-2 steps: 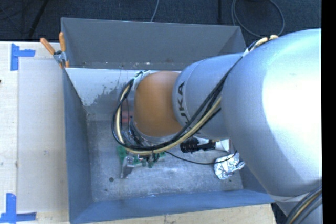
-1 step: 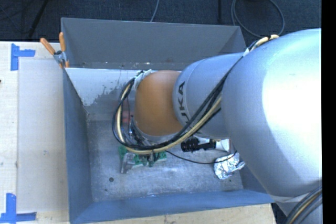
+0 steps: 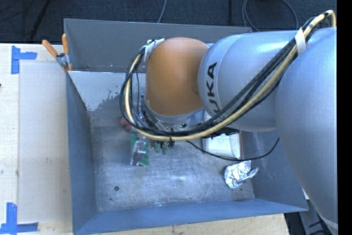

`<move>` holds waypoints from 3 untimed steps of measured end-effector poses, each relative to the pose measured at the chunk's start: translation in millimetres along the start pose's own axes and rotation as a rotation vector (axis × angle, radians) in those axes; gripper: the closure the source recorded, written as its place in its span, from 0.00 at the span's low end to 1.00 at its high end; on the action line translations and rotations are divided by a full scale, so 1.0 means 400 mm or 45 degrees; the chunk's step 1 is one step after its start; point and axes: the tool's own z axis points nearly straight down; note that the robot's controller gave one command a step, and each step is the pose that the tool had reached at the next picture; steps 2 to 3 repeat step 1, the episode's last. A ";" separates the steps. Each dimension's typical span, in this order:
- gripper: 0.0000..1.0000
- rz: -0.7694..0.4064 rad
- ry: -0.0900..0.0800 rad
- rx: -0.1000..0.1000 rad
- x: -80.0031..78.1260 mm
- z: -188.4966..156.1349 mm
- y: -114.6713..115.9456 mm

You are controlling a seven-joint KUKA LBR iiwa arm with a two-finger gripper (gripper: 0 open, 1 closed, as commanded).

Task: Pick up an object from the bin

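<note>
the arm [image 3: 258, 80] and its orange cover [image 3: 173, 77] hide the middle floor of the bin [image 3: 82, 173]. a flat white thing [image 3: 223, 145] near the right wall lies half under the arm, its kind unclear. a red bit [image 3: 126, 125] at the cover's left edge is too small to name.

Four loose things can be counted on the floor of the grey bin [image 3: 82, 173], one of each kind. One crumpled ball of silver foil [image 3: 237, 174] lies near the bin's lower right corner. One flat white piece [image 3: 223, 144] shows partly from under the arm [image 3: 264, 80], toward the right wall. One small green-and-silver piece [image 3: 139, 152] sits left of the floor's middle, too small to name. One reddish scrap [image 3: 126, 125] lies nearer the back wall; its kind cannot be told.
</note>
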 end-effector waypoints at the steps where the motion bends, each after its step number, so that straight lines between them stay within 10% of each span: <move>1: 1.00 -0.011 0.002 0.001 -0.005 -0.131 0.019; 3: 1.00 -0.011 0.002 0.001 -0.005 -0.131 0.019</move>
